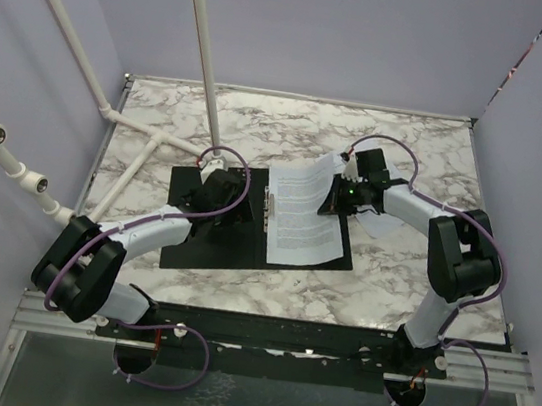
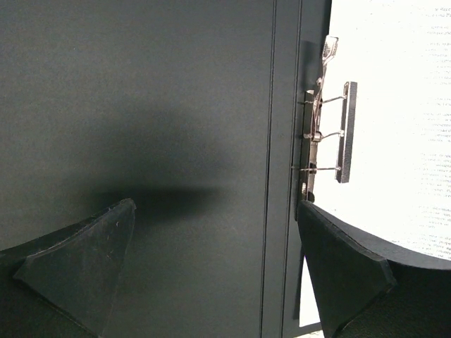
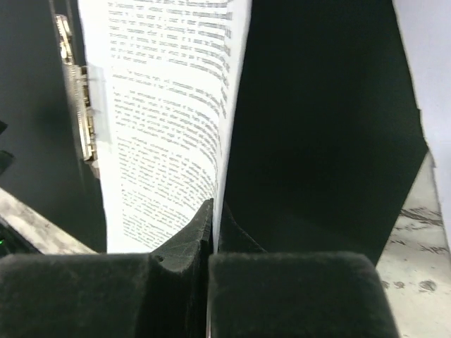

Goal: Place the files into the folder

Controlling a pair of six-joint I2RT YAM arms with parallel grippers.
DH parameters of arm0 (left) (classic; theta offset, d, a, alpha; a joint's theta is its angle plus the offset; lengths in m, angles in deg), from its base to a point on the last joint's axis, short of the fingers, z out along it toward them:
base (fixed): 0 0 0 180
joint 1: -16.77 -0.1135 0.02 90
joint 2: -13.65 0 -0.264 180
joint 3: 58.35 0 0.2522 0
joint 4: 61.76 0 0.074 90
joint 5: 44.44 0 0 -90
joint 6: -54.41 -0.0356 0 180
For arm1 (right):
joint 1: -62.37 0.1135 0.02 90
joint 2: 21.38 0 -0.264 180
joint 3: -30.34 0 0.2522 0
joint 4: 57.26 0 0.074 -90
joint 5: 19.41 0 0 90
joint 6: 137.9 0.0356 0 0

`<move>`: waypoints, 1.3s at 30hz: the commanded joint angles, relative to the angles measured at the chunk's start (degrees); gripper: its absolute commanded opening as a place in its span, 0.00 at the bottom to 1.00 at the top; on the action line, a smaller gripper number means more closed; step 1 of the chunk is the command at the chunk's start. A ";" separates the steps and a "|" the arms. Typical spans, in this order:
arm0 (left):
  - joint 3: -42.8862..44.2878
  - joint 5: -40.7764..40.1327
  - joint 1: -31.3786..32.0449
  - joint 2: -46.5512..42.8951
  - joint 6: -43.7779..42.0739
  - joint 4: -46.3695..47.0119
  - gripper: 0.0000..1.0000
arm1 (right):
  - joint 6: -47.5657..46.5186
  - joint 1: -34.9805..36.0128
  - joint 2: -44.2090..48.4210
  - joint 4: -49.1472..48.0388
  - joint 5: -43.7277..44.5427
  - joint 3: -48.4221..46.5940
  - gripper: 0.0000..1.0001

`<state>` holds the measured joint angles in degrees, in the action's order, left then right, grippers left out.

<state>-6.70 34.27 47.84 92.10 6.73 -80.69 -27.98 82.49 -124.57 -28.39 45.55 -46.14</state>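
Right end effector pinches files; left end effector hovers, spread, above folder.

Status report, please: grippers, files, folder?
Left gripper open above the folder. Right gripper shut on the files, bowed over right half. Nothing blocking.

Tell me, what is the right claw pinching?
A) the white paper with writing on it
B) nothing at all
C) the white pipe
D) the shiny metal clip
A: the right gripper is shut on the edge of the files, the printed white sheets lying on the open folder.
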 commanded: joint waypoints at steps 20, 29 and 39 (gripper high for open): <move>-0.80 1.27 -0.31 0.55 -0.71 1.44 0.99 | 0.65 0.00 -1.12 -1.20 0.15 1.85 0.09; -0.90 1.34 -0.33 0.56 -0.68 1.53 0.99 | 0.92 0.51 -1.66 -1.32 1.60 1.51 0.20; -0.81 1.22 -0.30 0.62 -0.75 1.49 0.99 | 1.51 0.52 -0.99 -1.17 3.59 1.67 0.51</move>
<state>-6.83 34.66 47.84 92.12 6.73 -79.89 -26.75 82.66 -124.90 -28.94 47.32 -45.06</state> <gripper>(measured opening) 0.988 0.476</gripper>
